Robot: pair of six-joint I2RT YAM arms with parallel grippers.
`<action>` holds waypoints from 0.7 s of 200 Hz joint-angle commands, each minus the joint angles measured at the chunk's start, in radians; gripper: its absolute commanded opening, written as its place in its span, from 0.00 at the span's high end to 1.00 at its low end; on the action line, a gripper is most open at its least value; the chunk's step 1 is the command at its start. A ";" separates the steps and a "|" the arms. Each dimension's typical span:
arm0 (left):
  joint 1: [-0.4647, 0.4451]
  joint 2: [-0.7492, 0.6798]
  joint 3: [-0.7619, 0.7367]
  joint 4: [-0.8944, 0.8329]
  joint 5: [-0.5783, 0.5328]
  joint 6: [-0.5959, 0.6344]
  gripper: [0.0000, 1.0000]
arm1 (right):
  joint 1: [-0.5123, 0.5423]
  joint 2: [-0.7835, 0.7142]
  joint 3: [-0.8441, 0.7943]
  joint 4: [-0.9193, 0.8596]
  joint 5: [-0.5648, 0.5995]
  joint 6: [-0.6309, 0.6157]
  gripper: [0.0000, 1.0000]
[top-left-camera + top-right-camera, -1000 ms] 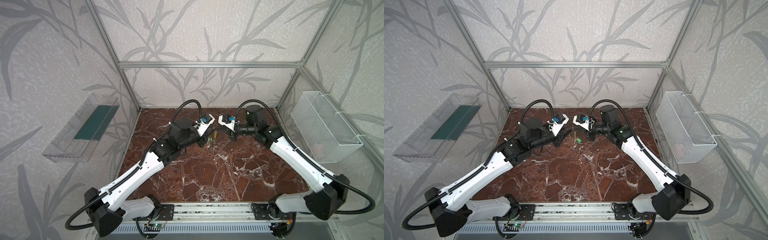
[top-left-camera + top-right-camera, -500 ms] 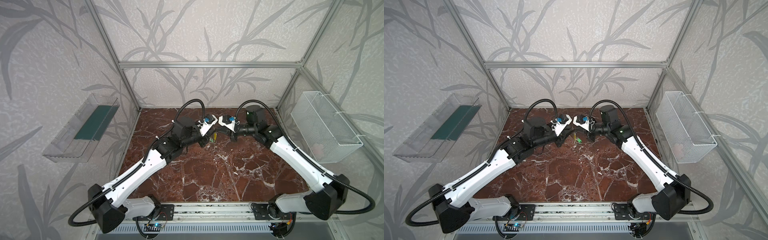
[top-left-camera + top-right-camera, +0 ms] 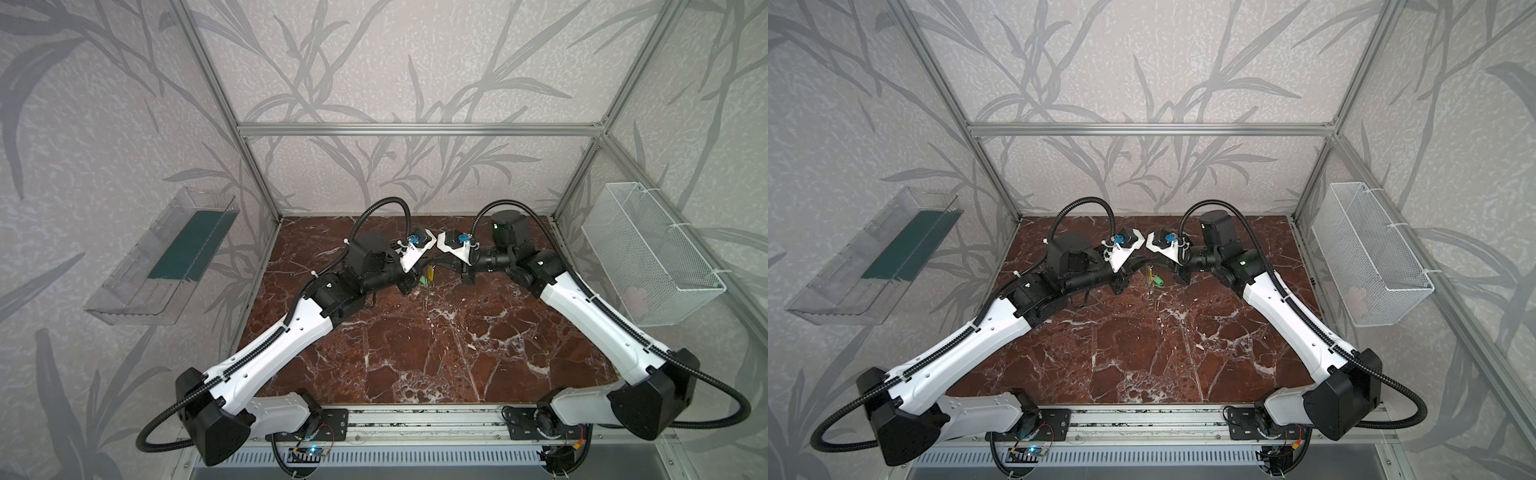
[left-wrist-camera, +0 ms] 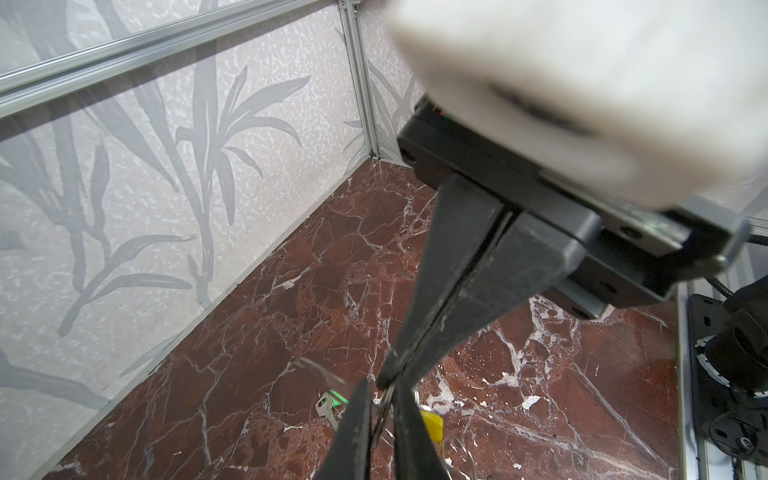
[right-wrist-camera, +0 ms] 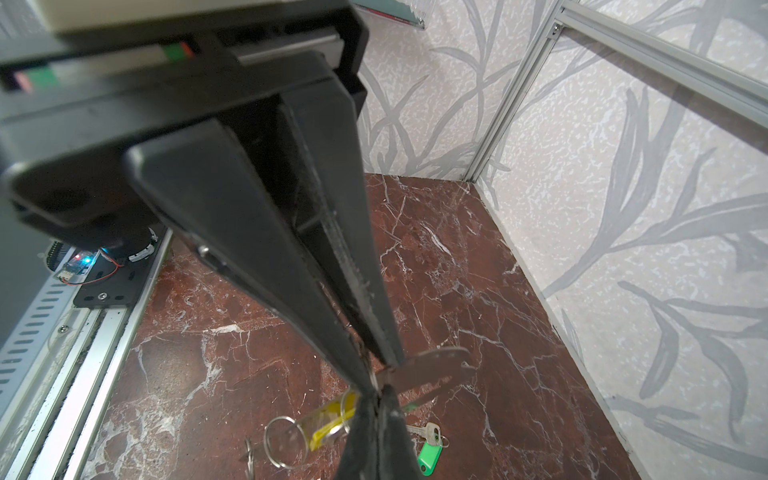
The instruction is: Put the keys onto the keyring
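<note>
Right gripper [image 5: 380, 375]: pressed together, pinching keyring [image 5: 432, 365] aloft, far centre. Left gripper [image 4: 383, 399]: fingers narrowly apart just below, grip unclear. Yellow-tagged key [image 5: 328, 419] hangs beside them; green-tagged key [image 5: 428, 451] lies on marble floor [image 5: 457, 270] beneath.

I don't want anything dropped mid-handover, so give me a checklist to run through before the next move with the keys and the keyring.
1. Right gripper grip on the keyring: ok; its fingers are shut on the plate's end.
2. Left gripper hold: cannot tell; its fingers stand close around a thin metal edge, and which thing that is stays unclear.
3. Yellow-tagged key on the keyring: cannot tell; it shows blurred beside the fingertips.
4. Green-tagged key on the keyring: not ok; it lies on the marble floor.
5. Clearance between the grippers: not ok; their tips nearly touch.
</note>
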 commanded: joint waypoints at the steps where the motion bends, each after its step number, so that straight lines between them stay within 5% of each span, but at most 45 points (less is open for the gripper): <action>1: -0.004 0.016 0.039 -0.033 0.018 0.017 0.93 | 0.006 -0.007 0.043 0.015 -0.039 0.023 1.00; 16: -0.004 0.019 0.040 -0.036 0.017 0.017 1.00 | 0.006 -0.009 0.047 0.015 -0.042 0.039 1.00; 98: 0.005 -0.019 -0.028 0.115 0.045 -0.050 1.00 | 0.006 -0.072 -0.018 0.084 0.021 0.233 1.00; 140: 0.029 -0.082 -0.147 0.309 0.108 -0.128 1.00 | 0.006 -0.135 -0.086 0.121 0.084 0.345 0.71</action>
